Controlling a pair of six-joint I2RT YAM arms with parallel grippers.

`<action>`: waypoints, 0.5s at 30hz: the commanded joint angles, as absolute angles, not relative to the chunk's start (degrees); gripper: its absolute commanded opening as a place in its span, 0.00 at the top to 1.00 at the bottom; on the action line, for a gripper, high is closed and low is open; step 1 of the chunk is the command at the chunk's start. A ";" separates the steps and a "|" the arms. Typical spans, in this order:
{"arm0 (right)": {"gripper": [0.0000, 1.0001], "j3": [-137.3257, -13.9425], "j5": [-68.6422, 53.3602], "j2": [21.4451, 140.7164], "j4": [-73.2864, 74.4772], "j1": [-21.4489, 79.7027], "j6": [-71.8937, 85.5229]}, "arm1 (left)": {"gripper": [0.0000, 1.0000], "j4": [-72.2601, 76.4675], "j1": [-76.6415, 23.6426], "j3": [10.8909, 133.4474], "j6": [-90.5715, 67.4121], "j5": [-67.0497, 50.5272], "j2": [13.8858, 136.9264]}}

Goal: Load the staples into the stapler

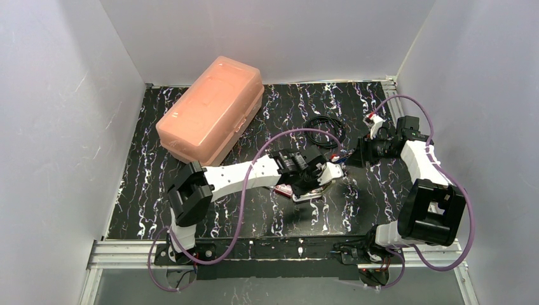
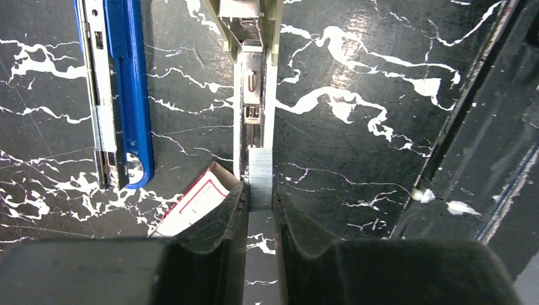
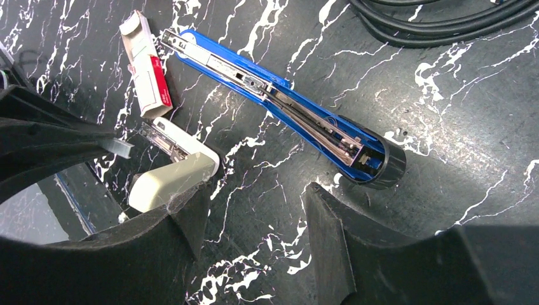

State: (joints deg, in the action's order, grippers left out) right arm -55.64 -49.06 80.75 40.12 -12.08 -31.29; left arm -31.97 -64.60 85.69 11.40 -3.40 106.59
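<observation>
Left gripper (image 2: 259, 202) pinches one grey strip of staples (image 2: 260, 171) between nearly closed fingers, in line with the open magazine of the cream stapler (image 2: 254, 95). Two staplers lie opened: the cream one and a blue stapler (image 2: 130, 95). One red staples box (image 2: 198, 198) lies between them, just beside the left finger. The left arm stretches across the table's centre, while the right gripper (image 3: 254, 197) hovers partly open, empty, near the blue stapler's rounded end.
</observation>
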 commanded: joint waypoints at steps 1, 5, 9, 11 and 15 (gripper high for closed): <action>0.36 -56.95 -51.25 80.95 41.11 -12.57 -32.30 | 0.99 -33.56 -64.20 87.85 13.57 -2.20 108.25; 0.36 -57.11 -51.58 81.18 41.56 -12.57 -32.68 | 0.99 -33.35 -64.16 87.62 14.33 -2.11 109.28; 0.36 -57.22 -51.74 81.35 41.82 -12.57 -32.85 | 0.99 -32.05 -63.99 86.42 14.82 -1.74 109.10; 0.36 -57.22 -51.74 81.33 41.82 -12.57 -32.87 | 1.00 -31.49 -63.85 86.10 15.06 -2.04 109.19; 0.36 -57.13 -51.69 81.27 41.92 -12.63 -32.91 | 1.00 -31.56 -63.60 86.30 15.59 -2.54 109.97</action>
State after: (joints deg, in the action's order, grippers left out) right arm -55.64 -49.95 81.06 40.60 -12.27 -31.92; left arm -31.35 -64.20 86.11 14.33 -2.31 109.60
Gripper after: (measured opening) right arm 0.643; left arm 0.163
